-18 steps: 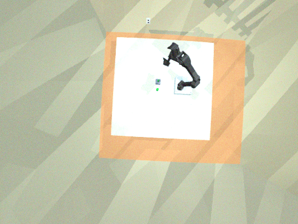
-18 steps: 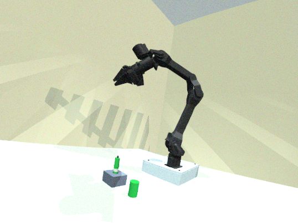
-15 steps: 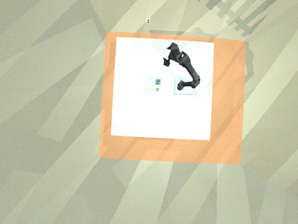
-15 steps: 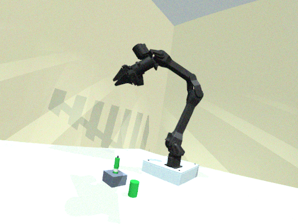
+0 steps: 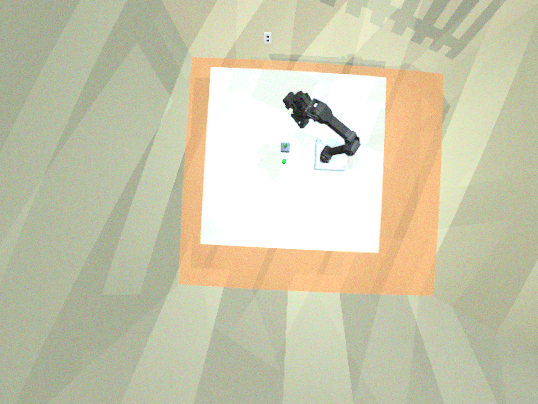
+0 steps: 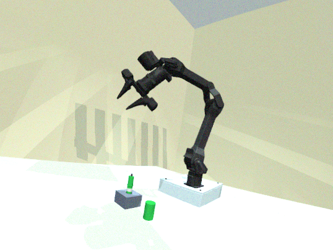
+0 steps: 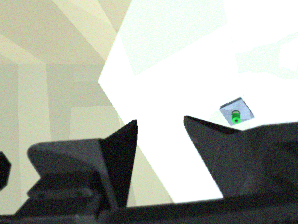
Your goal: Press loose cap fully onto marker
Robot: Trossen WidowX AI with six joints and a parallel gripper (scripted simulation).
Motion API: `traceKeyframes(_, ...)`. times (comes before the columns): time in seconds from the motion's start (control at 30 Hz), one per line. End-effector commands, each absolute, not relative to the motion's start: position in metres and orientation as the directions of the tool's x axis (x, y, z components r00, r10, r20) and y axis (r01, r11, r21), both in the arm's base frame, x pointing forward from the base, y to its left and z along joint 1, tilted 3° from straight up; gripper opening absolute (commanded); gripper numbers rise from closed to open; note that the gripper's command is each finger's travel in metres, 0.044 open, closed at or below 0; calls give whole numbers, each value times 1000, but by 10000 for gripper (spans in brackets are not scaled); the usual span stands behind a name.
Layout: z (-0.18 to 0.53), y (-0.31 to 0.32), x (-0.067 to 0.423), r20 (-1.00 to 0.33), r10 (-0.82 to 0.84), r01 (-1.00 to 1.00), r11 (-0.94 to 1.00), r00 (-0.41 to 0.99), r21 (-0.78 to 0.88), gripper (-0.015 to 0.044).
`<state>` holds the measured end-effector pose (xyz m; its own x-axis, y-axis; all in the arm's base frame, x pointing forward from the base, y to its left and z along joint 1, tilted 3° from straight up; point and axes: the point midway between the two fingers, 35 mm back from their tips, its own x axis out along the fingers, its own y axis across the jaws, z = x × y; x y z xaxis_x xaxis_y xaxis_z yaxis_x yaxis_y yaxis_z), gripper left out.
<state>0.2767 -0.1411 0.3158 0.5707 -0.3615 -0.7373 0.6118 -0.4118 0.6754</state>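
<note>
A green marker (image 6: pixel 130 184) (image 5: pixel 285 145) (image 7: pixel 235 117) stands upright in a grey holder block (image 6: pixel 127 199) (image 5: pixel 282 148) (image 7: pixel 243 106) on the white table. Its green cap (image 6: pixel 149 210) (image 5: pixel 284 161) stands loose on the table just beside the block, apart from it. My gripper (image 6: pixel 127 101) (image 5: pixel 295 107) (image 7: pixel 160 121) hangs high in the air, well above and behind the block. Its fingers stand apart with nothing between them. In the wrist view the cap is hidden.
The arm's pale base plate (image 6: pixel 192 192) (image 5: pixel 320 165) sits on the table to the right of the block. The white table top (image 5: pixel 240 210) lies on an orange surround (image 5: pixel 410 200). Walls stand behind the table.
</note>
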Motion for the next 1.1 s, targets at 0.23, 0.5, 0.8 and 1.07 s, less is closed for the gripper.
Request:
traceKeyframes(0.23, 232, -68, 306, -882, -142, 699, 671, 449, 248, 247)
traceKeyframes(0.5, 199, -34, 308, -927, -73, 262, 965, 368, 29, 247)
traceKeyframes(0.8, 161, 0, 302, -966, -23, -361, 925, 259, -119, 247)
traceKeyframes(1.07, 130, 29, 290, -988, 0, -808, 575, 156, -128, 247)
